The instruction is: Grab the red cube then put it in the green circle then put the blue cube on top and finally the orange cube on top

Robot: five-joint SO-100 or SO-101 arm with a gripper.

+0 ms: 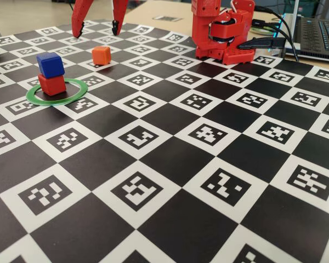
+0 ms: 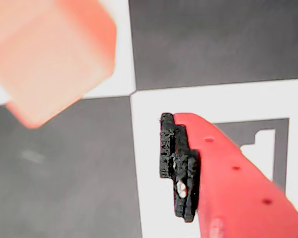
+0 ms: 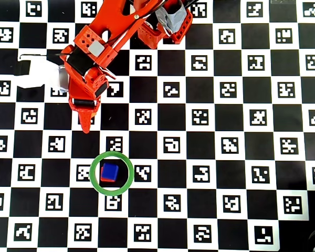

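In the fixed view the red cube (image 1: 53,86) sits inside the green circle (image 1: 83,90), and the blue cube (image 1: 50,64) rests on top of it, slightly twisted. The orange cube (image 1: 101,55) stands alone on the mat to their right and further back. My gripper (image 1: 97,28) hangs open just above and behind it, with nothing between its fingers. The wrist view shows the orange cube (image 2: 49,54) blurred at upper left and one red finger with a black pad (image 2: 179,168). From overhead I see the blue cube (image 3: 111,171) in the green circle (image 3: 92,173); the arm hides the orange cube.
The red arm base (image 1: 222,33) stands at the back right of the checkered marker mat (image 1: 170,164). Beyond the mat's far right edge lie a laptop (image 1: 321,33) and cables (image 1: 274,35). In the overhead view the arm (image 3: 94,58) reaches down-left from its base.
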